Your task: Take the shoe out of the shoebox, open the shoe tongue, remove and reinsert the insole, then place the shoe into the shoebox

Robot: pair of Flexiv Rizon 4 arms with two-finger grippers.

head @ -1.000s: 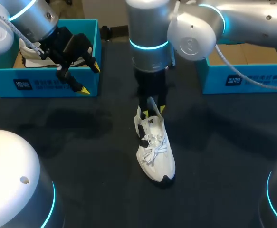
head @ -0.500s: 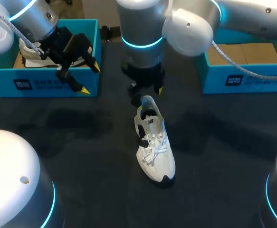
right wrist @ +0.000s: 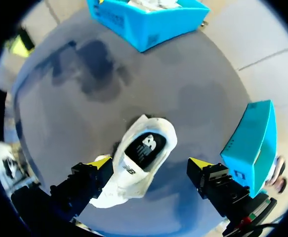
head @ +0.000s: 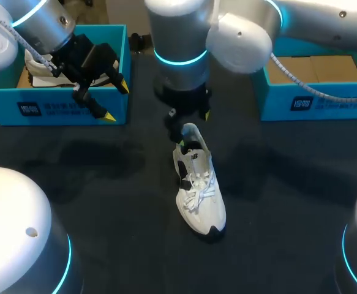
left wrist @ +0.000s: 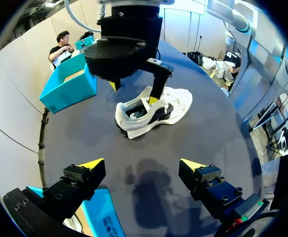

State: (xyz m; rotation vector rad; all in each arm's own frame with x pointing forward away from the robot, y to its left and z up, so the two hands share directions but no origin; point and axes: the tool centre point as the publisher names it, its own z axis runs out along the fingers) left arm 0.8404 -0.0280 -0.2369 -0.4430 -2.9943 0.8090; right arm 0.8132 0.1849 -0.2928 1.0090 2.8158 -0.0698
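Find shoe upright on its sole mid-desk, out of and well apart from both boxes. Read long axis as running near to far: toe toward the desk's near edge, heel toward the far side, slightly canted. Place right gripper directly over the heel opening, fingers apart, clamped on nothing. From right wrist, see dark insole seated in the opening, between and just ahead of the spread fingers. Cannot tell whether one tip touches the heel collar. Place left gripper over front wall of left shoebox, fingers apart, empty, well away from shoe. Judge right arm nearer by far; expect a short straight descent into the opening for the insole. Note room on desk either side of shoe before the boxes; right shoebox off to the side, no obstruction
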